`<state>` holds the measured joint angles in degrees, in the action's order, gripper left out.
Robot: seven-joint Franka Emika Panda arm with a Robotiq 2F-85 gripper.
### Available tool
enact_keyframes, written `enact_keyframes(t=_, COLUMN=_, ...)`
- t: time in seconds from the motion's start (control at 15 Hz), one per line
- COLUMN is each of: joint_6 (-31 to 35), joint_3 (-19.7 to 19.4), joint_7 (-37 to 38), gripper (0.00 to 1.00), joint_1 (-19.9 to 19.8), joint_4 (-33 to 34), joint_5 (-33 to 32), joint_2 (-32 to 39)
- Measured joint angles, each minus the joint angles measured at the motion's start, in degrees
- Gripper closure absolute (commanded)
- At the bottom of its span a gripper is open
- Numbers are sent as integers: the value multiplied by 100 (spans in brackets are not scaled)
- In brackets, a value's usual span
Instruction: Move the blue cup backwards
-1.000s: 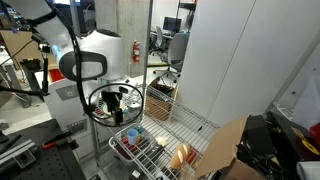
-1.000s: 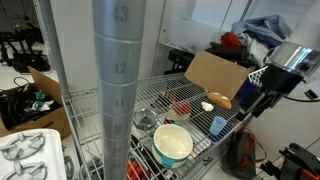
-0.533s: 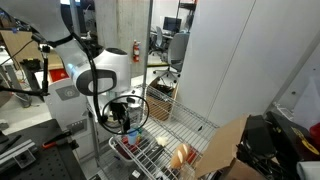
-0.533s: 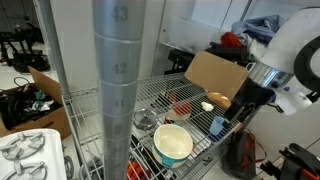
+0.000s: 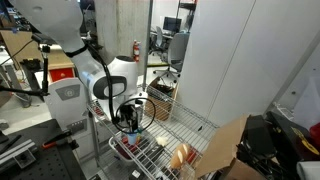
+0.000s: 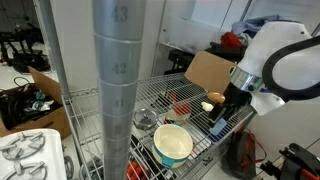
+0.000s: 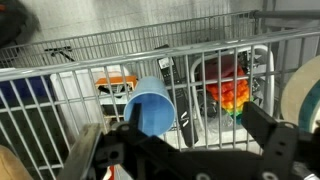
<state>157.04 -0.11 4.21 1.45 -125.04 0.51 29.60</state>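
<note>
Blue cup stands upright on the wire tabletop near the robot-side edge, just ahead of the pincer, whose fingers are spread wide and empty, the cup sitting off-centre between them.

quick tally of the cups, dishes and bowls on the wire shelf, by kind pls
blue cup: 1
cream round dish: 1
total: 2
</note>
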Motion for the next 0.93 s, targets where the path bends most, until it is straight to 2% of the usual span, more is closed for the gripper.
enact_keyframes(t=0.13, joint_6=0, joint_3=-3, joint_7=0, gripper=0, joint_1=48, joint_4=193, joint_5=-1, joint_2=228)
enact_keyframes(t=0.2, joint_6=0, joint_3=-7, joint_7=0, gripper=25, joint_1=73, joint_4=274, joint_5=-2, joint_2=330)
enact_keyframes(t=0.27, joint_6=0, joint_3=-13, joint_7=1, gripper=26, joint_1=100, joint_4=349, joint_5=-2, joint_2=426)
enact_keyframes(t=0.87, joint_6=-45, joint_3=-335, joint_7=207, gripper=95, joint_1=158, joint_4=550, joint_5=-2, joint_2=699)
enact_keyframes(t=0.93, joint_6=-51, joint_3=-387, joint_7=247, gripper=99, joint_1=159, joint_4=563, joint_5=-2, joint_2=697)
